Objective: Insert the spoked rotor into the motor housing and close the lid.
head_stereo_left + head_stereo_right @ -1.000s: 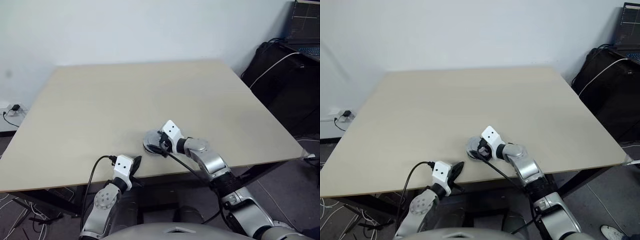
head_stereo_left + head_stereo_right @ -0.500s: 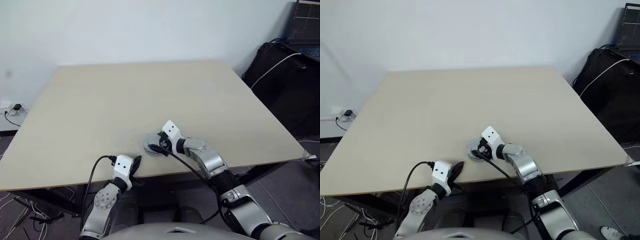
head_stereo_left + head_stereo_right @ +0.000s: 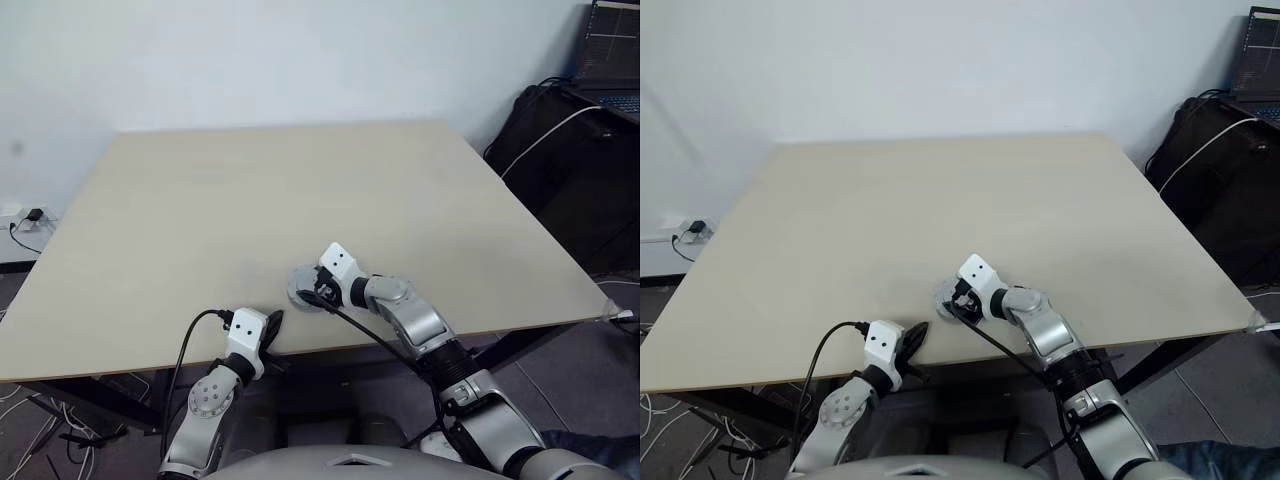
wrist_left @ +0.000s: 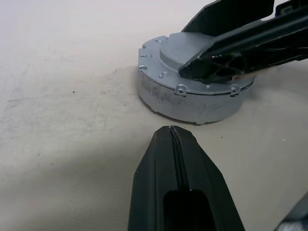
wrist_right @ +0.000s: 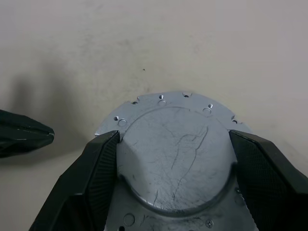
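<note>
I see the lid [image 4: 192,82], a silver-grey disc with a raised round centre, lying flat on the round motor housing, which stands on the beige table [image 3: 250,190] near its front edge. My right gripper [image 5: 173,159] reaches over it, its two black fingers [image 5: 96,163] spread wide and pressed against both sides of the raised centre. My left gripper [image 4: 175,139], fingers fully closed and empty, rests at about seven o'clock from the lid, near it, not touching.
</note>
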{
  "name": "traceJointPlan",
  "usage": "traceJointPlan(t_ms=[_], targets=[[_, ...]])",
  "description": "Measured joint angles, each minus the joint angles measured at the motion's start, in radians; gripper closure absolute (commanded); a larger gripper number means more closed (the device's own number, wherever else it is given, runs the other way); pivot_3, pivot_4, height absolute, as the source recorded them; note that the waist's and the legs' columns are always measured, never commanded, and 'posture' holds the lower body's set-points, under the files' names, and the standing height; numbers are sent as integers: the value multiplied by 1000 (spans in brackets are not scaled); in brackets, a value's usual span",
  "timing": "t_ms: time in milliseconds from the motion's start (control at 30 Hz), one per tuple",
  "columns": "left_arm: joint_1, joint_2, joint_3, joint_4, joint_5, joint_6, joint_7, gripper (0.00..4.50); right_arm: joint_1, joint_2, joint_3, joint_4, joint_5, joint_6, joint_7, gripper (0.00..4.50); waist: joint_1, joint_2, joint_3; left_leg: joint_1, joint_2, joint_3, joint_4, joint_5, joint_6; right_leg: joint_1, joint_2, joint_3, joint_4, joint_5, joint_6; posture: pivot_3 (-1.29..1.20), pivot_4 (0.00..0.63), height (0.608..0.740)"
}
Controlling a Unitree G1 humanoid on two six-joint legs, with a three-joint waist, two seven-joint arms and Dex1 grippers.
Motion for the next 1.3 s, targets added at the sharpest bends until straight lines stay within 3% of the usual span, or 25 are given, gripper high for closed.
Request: traceJointPlan(t_ms=[567, 700, 1300], targets=[[7, 0, -9, 0, 1, 1, 0, 4500, 0, 0, 3, -11, -16, 15, 3, 1247, 1, 1, 0, 0, 0, 0, 0, 0, 0, 0, 0, 0, 0, 0, 0, 0, 0, 740], [9, 0, -8, 0, 0, 1, -1, 4500, 2, -1, 2, -19, -16, 21, 4, 20, 0, 1, 0, 0, 0, 0, 0, 0, 0, 0, 0, 0, 0, 0, 0, 0, 0, 740], [-34, -7, 3, 130, -5, -99, -17, 4500, 81, -4, -68, -119, 49, 65, -9, 20, 5, 1, -1, 0, 1, 1, 0, 0, 0, 0, 0, 0, 0, 0, 0, 0, 0, 740]])
